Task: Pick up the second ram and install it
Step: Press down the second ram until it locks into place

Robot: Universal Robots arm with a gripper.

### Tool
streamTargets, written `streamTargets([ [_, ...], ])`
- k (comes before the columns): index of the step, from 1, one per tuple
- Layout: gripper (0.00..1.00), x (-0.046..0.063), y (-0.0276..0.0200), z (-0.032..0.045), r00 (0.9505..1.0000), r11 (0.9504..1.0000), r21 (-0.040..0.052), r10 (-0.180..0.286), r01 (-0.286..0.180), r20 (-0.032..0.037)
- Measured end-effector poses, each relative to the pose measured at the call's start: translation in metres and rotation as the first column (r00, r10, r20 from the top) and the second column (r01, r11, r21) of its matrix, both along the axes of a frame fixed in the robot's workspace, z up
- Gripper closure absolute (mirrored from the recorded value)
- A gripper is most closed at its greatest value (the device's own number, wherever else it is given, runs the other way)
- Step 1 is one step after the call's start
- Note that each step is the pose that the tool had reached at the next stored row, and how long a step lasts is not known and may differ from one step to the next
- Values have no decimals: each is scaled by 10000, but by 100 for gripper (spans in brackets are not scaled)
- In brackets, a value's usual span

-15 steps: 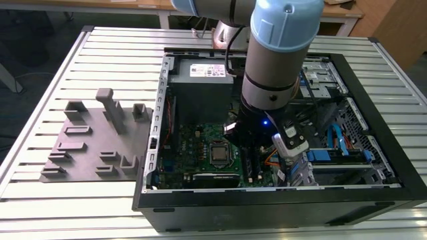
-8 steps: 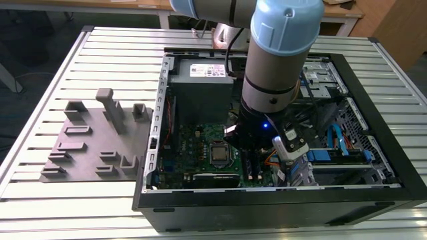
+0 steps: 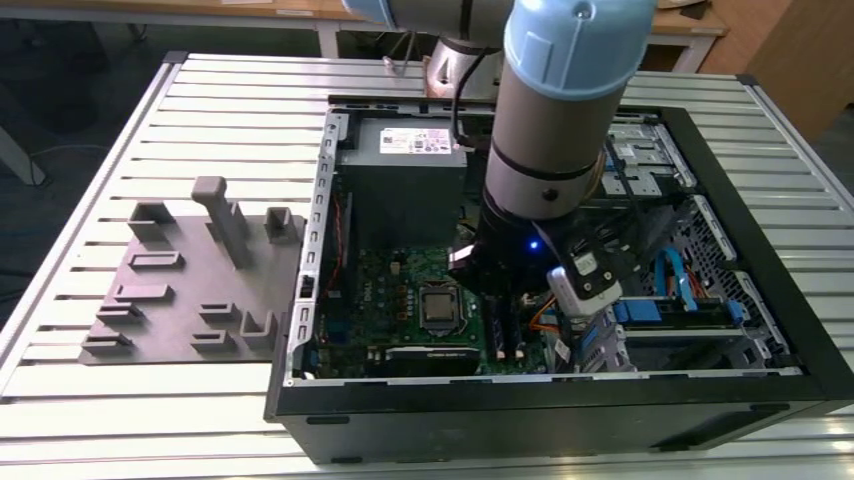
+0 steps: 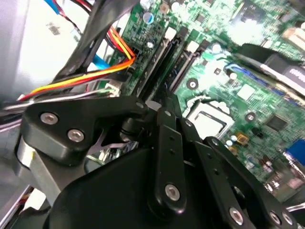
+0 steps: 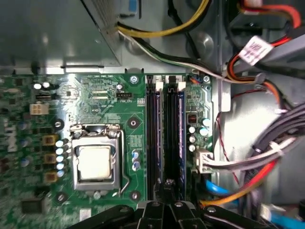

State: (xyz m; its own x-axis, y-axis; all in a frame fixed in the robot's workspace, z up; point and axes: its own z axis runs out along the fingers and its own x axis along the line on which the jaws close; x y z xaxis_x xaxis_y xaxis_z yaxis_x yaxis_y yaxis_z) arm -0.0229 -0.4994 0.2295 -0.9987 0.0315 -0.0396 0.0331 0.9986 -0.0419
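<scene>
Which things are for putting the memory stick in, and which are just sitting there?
For the job:
- gripper, low over the memory slots
- bluish stick standing in a slot, maybe the ram
- green motherboard

Just lying about:
- gray tray
- processor socket
- orange cables
- power supply box

Exterior view: high & well back, angled down over the open computer case [image 3: 561, 400] on a slatted table [image 3: 174, 90], w/ the green motherboard [image 3: 400, 290] on the case floor, under the arm. First wrist view: close, facing straight down on the motherboard [image 5: 100, 95], CPU socket [image 5: 95, 162] just beside the memory slots [image 5: 164, 138]. Second wrist view: v. close, low & tilted, looking past the black gripper linkage [image 4: 167, 157] onto the same motherboard [image 4: 224, 81]; both wrist views share socket [image 4: 207, 121] & slots [image 4: 162, 62]
</scene>
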Motion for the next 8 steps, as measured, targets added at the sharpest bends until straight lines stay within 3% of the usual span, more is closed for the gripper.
streamTargets([
  [8, 89, 0, 17, 319, 10000, 10000, 0, 0, 0, 0],
])
